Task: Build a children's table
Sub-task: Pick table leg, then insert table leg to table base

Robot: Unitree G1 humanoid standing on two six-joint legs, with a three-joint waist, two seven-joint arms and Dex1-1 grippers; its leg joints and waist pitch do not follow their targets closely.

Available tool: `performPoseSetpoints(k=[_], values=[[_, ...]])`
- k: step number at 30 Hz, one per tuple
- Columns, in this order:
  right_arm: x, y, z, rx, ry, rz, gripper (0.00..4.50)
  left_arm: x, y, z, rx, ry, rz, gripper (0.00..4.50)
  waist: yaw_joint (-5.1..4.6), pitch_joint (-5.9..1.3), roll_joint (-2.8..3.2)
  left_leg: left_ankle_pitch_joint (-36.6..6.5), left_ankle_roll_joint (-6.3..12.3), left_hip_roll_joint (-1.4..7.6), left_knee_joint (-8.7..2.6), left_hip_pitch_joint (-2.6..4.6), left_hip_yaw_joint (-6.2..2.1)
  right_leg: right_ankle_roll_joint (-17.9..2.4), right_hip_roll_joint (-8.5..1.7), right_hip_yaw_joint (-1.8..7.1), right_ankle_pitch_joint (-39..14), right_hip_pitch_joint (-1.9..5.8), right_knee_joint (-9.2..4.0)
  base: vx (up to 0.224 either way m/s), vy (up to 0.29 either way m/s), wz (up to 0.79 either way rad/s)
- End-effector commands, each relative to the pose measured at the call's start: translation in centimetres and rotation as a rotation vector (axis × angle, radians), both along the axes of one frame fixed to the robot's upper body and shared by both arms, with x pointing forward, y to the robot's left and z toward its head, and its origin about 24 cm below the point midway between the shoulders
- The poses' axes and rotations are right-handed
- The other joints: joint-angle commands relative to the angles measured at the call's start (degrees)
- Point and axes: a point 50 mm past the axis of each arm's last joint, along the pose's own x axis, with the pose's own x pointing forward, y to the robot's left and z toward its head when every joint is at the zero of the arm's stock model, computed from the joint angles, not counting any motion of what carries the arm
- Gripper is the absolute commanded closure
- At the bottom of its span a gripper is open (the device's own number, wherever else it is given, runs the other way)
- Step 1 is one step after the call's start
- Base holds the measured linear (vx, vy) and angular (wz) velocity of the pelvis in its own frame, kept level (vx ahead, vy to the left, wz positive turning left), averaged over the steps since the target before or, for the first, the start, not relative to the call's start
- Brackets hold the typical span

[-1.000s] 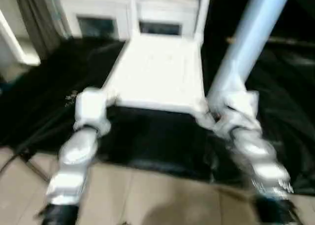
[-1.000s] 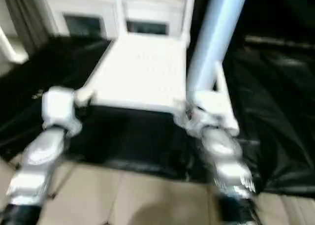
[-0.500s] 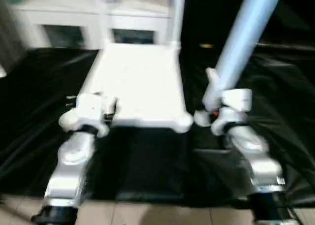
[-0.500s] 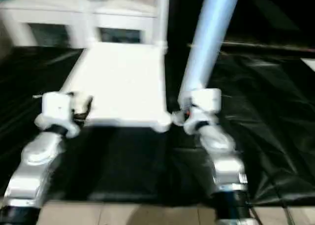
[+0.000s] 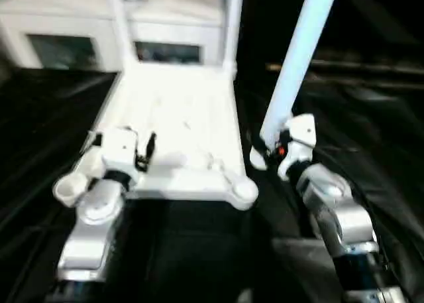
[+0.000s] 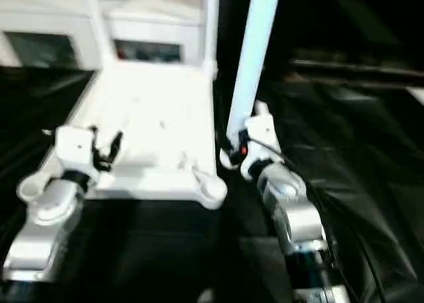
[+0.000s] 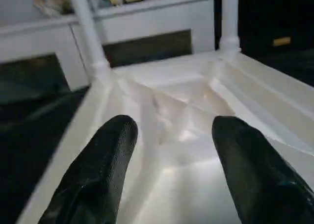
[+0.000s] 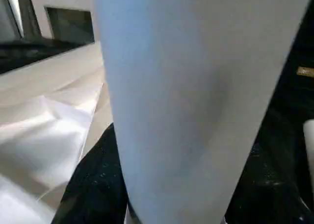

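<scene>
The white tabletop (image 5: 179,117) lies underside up on a black sheet. Two white legs (image 5: 232,24) stand in its far corner sockets. The near right socket (image 5: 244,191) and the near left socket (image 5: 66,189) hold nothing. My right gripper (image 5: 271,150) is shut on a long white leg (image 5: 298,58), which rises nearly upright, its lower end just beyond the near right corner. The black fingers (image 8: 93,189) clamp the tube. My left gripper (image 7: 171,160) hovers open over the ribbed underside by the near left corner, with nothing between its fingers (image 7: 98,175).
A black sheet (image 5: 371,117) covers the floor around the tabletop. A white glass-door cabinet (image 5: 66,44) stands right behind the tabletop's far edge.
The camera has moved forward, so the tiled floor has left the picture. The held leg stands more upright than before. My left gripper has settled over the near left corner.
</scene>
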Motion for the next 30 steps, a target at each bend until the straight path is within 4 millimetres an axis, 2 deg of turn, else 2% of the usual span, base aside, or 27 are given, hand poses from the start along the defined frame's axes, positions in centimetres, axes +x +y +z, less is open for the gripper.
performPoseSetpoints(k=[1, 2, 3, 4, 5, 6, 7, 8, 9, 10, 11, 12, 13, 14, 15, 17, 18, 19, 20, 22, 23, 24, 25, 26, 27, 28, 30], values=[[0.1, -1.6, 0.3, 0.022, -0.012, -0.054, 2.56, -0.2, -1.4, 0.1, -0.002, 0.004, -0.088, 1.53, 0.0, -2.29, -1.52, -10.75, 18.26, 6.83, -5.76, 3.15, -1.67, 0.26, -4.36, 4.45, 5.85, 0.51, -8.36, 0.049, -0.07, 0.06], [0.1, -1.6, 0.3, 0.022, -0.012, -0.054, 2.56, -0.2, -1.4, 0.1, -0.002, 0.004, -0.088, 1.53, 1.2, -2.2, -3.03, -12.13, 14.79, 3.65, -2.94, 0.36, 0.56, 1.18, -7.08, 7.47, -0.71, 3.43, -11.59, 0.038, -0.092, 0.14], [0.0, -1.7, 0.4, 0.034, -0.018, -0.051, 2.56, -0.4, -1.7, 0.1, -0.002, 0.01, -0.142, 1.53, 3.72, -2.75, -2.26, -2.49, 4.98, 3.89, 2.64, -2.0, 1.22, -1.27, -11.59, 9.89, -10.5, 7.33, -12.62, 0.035, -0.087, 0.02], [0.0, -1.7, 0.4, 0.034, -0.018, -0.051, 2.56, -0.4, -1.7, 0.1, -0.002, 0.01, -0.142, 1.53, 3.79, -2.36, -2.78, 1.18, 2.78, 3.95, 1.1, -2.29, 1.23, -0.59, -9.69, 8.21, -7.53, 7.07, -11.78, 0.035, -0.087, 0.02], [-0.3, -2.0, 0.5, 0.049, -0.023, -0.03, 2.56, -0.9, -2.6, -0.1, -0.019, 0.04, -0.333, 1.35, 4.03, -2.7, -1.22, 7.54, -0.42, 4.64, -2.37, -1.44, 1.59, -1.46, -6.32, 5.57, 3.92, 6.17, -10.03, 0.034, -0.06, -0.07], [-0.4, -2.1, 0.6, 0.052, -0.023, -0.021, 2.56, -1.0, -3.0, -0.3, -0.02, 0.057, -0.407, 1.25, 3.85, -3.25, -0.17, 11.17, 0.03, 6.36, -4.27, -0.42, 1.72, -2.04, -4.26, 4.0, 16.92, 4.52, -8.26, 0.0, 0.0, 0.0], [-0.5, -2.1, 0.6, 0.053, -0.023, -0.007, 2.56, -1.3, -3.4, -0.5, -0.021, 0.079, -0.495, 1.25, 3.52, -3.61, 0.35, 12.77, -0.63, 7.22, -4.2, 0.12, 1.73, -3.4, -3.71, 3.59, 21.88, 4.07, -7.41, 0.0, 0.0, 0.0], [-0.7, -2.2, 0.6, 0.061, -0.02, 0.019, 2.56, -1.5, -3.9, -0.9, -0.001, 0.123, -0.628, 1.14, 3.17, -3.96, 1.06, 13.15, -2.07, 7.98, -4.12, 1.09, 1.53, -7.05, -3.36, 2.93, 25.21, 3.42, -6.84, 0.025, 0.056, 0.01], [-0.8, -2.3, 0.7, 0.069, -0.017, 0.04, 2.56, -1.6, -4.3, -1.4, 0.02, 0.176, -0.731, 1.06, 2.79, -3.79, 0.97, 9.7, -2.93, 8.22, -4.6, 0.97, 1.68, -9.71, -3.39, 2.7, 23.66, 3.43, -7.03, -0.005, 0.06, 0.0], [-0.9, -2.4, 0.7, 0.071, -0.011, 0.058, 2.56, -1.6, -4.5, -1.7, 0.042, 0.209, -0.797, 1.06, 3.03, -3.89, 1.44, 7.07, -3.25, 8.26, -4.57, 1.32, 1.92, -10.68, -3.46, 2.6, 21.98, 3.11, -7.18, -0.005, 0.06, 0.0], [-0.9, -2.4, 0.8, 0.07, -0.009, 0.076, 2.56, -1.3, -4.7, -1.8, 0.047, 0.237, -0.849, 1.06, 2.87, -3.39, 1.58, -0.46, -3.33, 8.61, -5.27, 1.56, 2.45, -12.36, -3.84, 2.7, 16.57, 2.8, -7.9, -0.047, 0.065, 0.03], [-1.0, -2.5, 0.9, 0.065, -0.003, 0.103, 2.56, -0.8, -4.9, -1.9, 0.058, 0.27, -0.903, 1.06, 2.78, -3.16, 1.51, -3.61, -3.41, 8.6, -5.62, 1.51, 2.75, -12.91, -3.94, 2.75, 13.53, 2.9, -8.32, -0.067, 0.056, 0.07], [-1.1, -2.5, 0.9, 0.062, 0.0, 0.121, 2.56, -0.4, -5.0, -2.0, 0.064, 0.29, -0.938, 1.06, 3.07, -2.69, 1.54, -9.96, -4.14, 8.78, -6.15, 1.87, 3.29, -13.49, -4.27, 2.99, 6.69, 2.4, -9.04, -0.067, 0.056, 0.07], [-1.1, -2.5, 0.9, 0.055, 0.003, 0.141, 2.56, -0.1, -5.1, -2.0, 0.067, 0.312, -0.973, 1.06, 3.01, -2.38, 1.54, -15.02, -4.83, 8.98, -6.59, 1.86, 3.79, -13.59, -4.87, 3.14, 0.18, 2.5, -9.57, -0.072, 0.041, 0.06], [-1.2, -2.6, 1.0, 0.044, 0.003, 0.16, 2.56, 0.2, -5.3, -2.0, 0.075, 0.334, -1.002, 1.06, 3.01, -2.16, 1.52, -18.09, -5.58, 9.24, -6.84, 2.0, 4.06, -13.24, -5.29, 3.24, -4.84, 2.2, -9.96, -0.066, 0.034, 0.02], [-1.3, -2.6, 1.0, 0.039, 0.01, 0.184, 2.56, 0.7, -5.4, -1.9, 0.096, 0.352, -1.036, 1.06, 2.77, -1.99, 1.25, -20.63, -6.02, 9.14, -6.98, 2.12, 4.44, -11.58, -5.64, 3.48, -11.62, 1.95, -10.71, -0.062, 0.031, 0.01], [-1.4, -2.6, 1.1, 0.033, 0.016, 0.203, 2.56, 1.1, -5.5, -1.9, 0.107, 0.364, -1.057, 1.06, 2.66, -1.99, 1.27, -20.21, -5.93, 9.15, -6.99, 2.01, 4.51, -11.25, -5.79, 3.59, -12.36, 2.02, -10.84, 0.0, 0.0, 0.0], [-1.6, -2.6, 1.0, 0.006, 0.026, 0.242, 2.56, 2.3, -5.6, -1.7, 0.148, 0.372, -1.073, 1.06, 2.61, -2.08, 1.65, -18.71, -5.65, 9.12, -7.1, 1.75, 4.47, -10.51, -5.81, 3.65, -12.7, 2.25, -10.98, 0.0, 0.0, 0.0], [-1.7, -2.7, 1.0, -0.006, 0.029, 0.254, 2.56, 2.8, -5.6, -1.6, 0.16, 0.376, -1.078, 1.06, 2.74, -2.41, 1.41, -17.31, -5.49, 9.14, -7.16, 1.97, 4.62, -9.8, -5.68, 3.61, -11.72, 2.37, -11.07, 0.0, 0.0, 0.0], [-1.9, -2.8, 1.0, -0.019, 0.033, 0.268, 2.56, 3.5, -5.7, -1.4, 0.182, 0.382, -1.094, 1.06, 2.61, -2.46, 1.46, -14.62, -4.93, 9.25, -7.25, 1.53, 4.69, -10.58, -5.76, 3.58, -8.04, 2.61, -11.01, 0.0, 0.0, 0.0], [-2.0, -2.9, 1.0, -0.022, 0.037, 0.274, 2.56, 3.8, -5.8, -1.4, 0.191, 0.394, -1.116, 1.33, 2.66, -2.4, 1.37, -14.8, -4.77, 9.2, -7.17, 1.63, 4.87, -10.8, -5.77, 3.6, -8.56, 2.36, -11.2, 0.0, 0.0, 0.0], [-2.1, -3.0, 1.0, -0.024, 0.041, 0.28, 2.56, 3.9, -5.8, -1.5, 0.191, 0.424, -1.15, 1.42, 2.59, -2.55, 1.66, -14.86, -4.95, 9.2, -7.09, 1.65, 4.91, -11.28, -5.88, 3.62, -8.31, 2.46, -11.15, 0.0, 0.0, 0.0], [-2.1, -3.0, 1.0, -0.024, 0.041, 0.28, 2.56, 3.9, -5.8, -1.5, 0.191, 0.424, -1.15, 1.42, 2.59, -2.55, 1.66, -14.86, -4.95, 9.2, -7.09, 1.65, 4.91, -11.28, -5.88, 3.62, -8.31, 2.46, -11.15, 0.0, 0.0, 0.0], [-2.2, -3.1, 1.0, -0.027, 0.043, 0.284, 2.56, 3.9, -5.9, -1.6, 0.189, 0.449, -1.178, 1.42, 2.64, -2.59, 1.46, -13.3, -4.45, 9.26, -7.04, 1.38, 4.95, -12.06, -5.96, 3.61, -6.34, 2.61, -11.02, 0.0, 0.0, 0.0], [-2.3, -3.3, 1.0, -0.032, 0.047, 0.285, 2.56, 3.8, -5.9, -1.8, 0.188, 0.494, -1.223, 1.47, 2.71, -2.7, 1.65, -12.68, -4.31, 9.31, -6.94, 1.3, 4.93, -12.38, -5.99, 3.62, -5.42, 2.67, -10.79, 0.0, 0.0, 0.0], [-2.3, -3.3, 0.9, -0.033, 0.048, 0.285, 2.56, 3.8, -5.9, -1.8, 0.188, 0.501, -1.231, 1.77, 2.74, -2.82, 1.61, -11.26, -3.78, 9.28, -6.77, 1.33, 5.12, -12.94, -5.91, 3.63, -3.4, 2.6, -10.75, 0.0, 0.0, 0.0], [-2.4, -3.5, 0.9, -0.038, 0.054, 0.286, 2.56, 3.5, -5.8, -2.0, 0.178, 0.546, -1.28, 1.85, 2.86, -3.19, 1.69, -8.07, -2.9, 9.36, -6.44, 1.21, 5.23, -14.26, -5.83, 3.53, 2.29, 2.83, -10.17, 0.0, 0.0, 0.0]])
